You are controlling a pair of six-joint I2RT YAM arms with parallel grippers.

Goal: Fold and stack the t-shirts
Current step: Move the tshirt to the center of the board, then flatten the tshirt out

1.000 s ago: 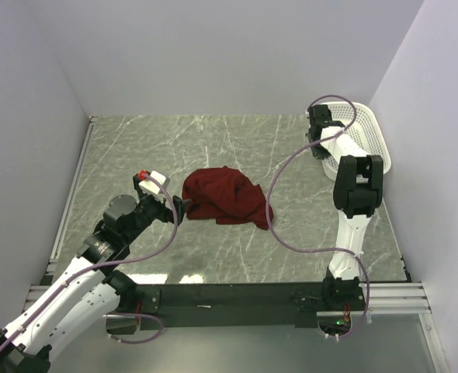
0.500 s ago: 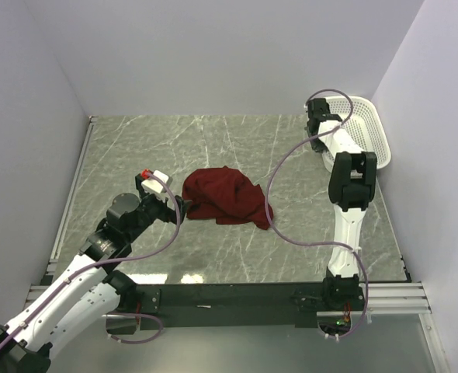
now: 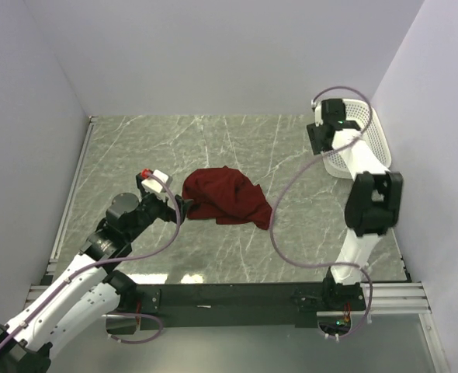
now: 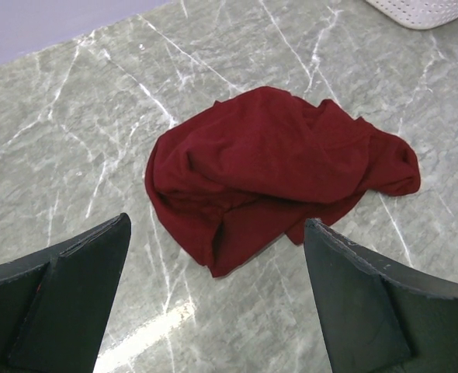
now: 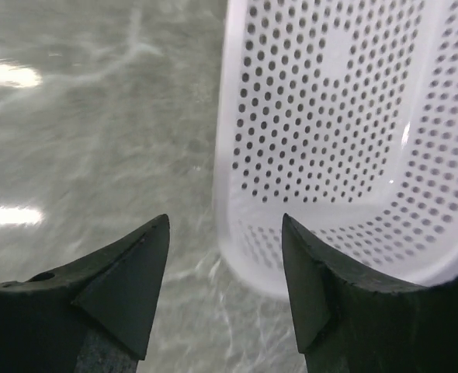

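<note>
Left gripper [image 3: 179, 205], jaws spread wide and empty, sits just beside the left edge of the maroon t-shirt [image 3: 225, 196] — crumpled in a heap mid-table [image 3: 237, 256]. Far right, the right gripper [image 5: 225, 221] stands parted, gripping nothing, close to the white mesh basket [image 3: 369, 128].

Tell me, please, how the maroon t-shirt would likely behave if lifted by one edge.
The maroon t-shirt lies crumpled in soft folds, so it would probably hang limp. Thin cloth, likely light. Pushed, it may bunch rather than slide.
</note>
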